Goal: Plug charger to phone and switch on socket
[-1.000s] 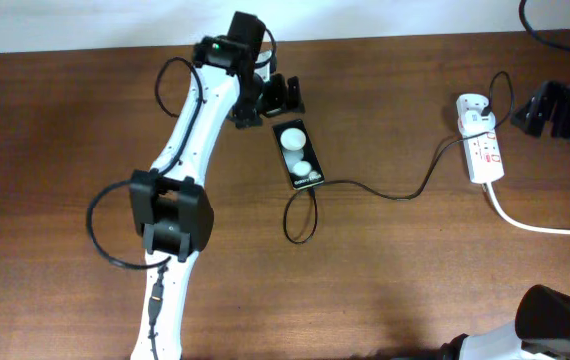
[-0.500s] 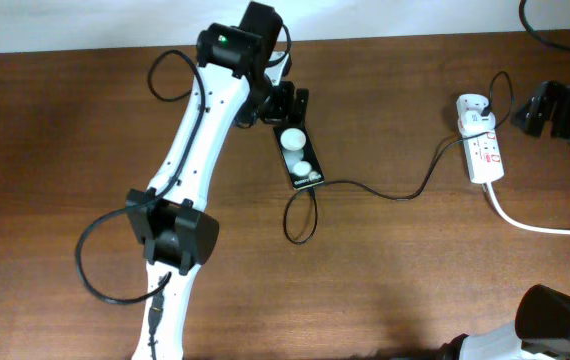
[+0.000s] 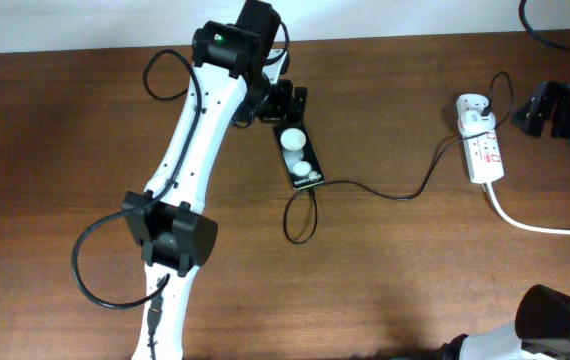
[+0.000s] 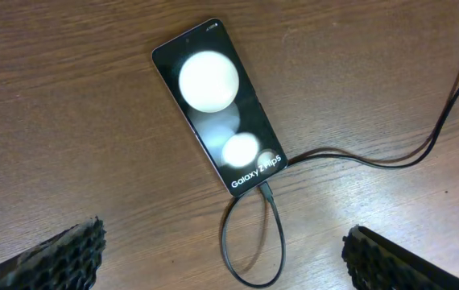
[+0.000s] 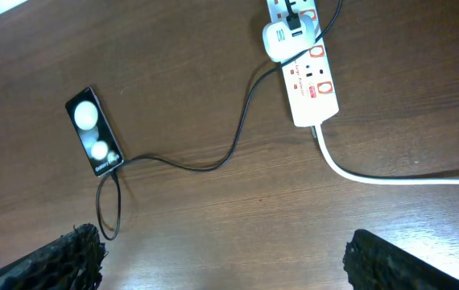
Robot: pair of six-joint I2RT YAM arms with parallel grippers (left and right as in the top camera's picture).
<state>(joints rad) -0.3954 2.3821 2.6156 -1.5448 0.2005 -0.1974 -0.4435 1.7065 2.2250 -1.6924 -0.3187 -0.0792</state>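
The black phone [image 3: 299,155] lies flat on the wooden table, screen up with two white spots; it shows in the left wrist view [image 4: 220,105] and right wrist view [image 5: 94,131]. The black charger cable [image 3: 385,192] meets the phone's near end with its tip [image 4: 266,191], loops, and runs right to a white adapter [image 3: 473,108] in the white socket strip [image 3: 484,150]; the strip also shows in the right wrist view [image 5: 311,80]. My left gripper [image 3: 287,101] hovers open just behind the phone, fingers wide [image 4: 225,256]. My right gripper [image 3: 553,110] is open, right of the strip [image 5: 225,258].
A thick white cord [image 3: 540,222] runs from the strip toward the right edge. The left arm's white links [image 3: 190,150] cross the table's left half, with loose black cables beside them. A pale wall edge lies along the back.
The left arm rose and turned over the last second, then nearly settled. The phone, cable, strip and right arm have not moved.
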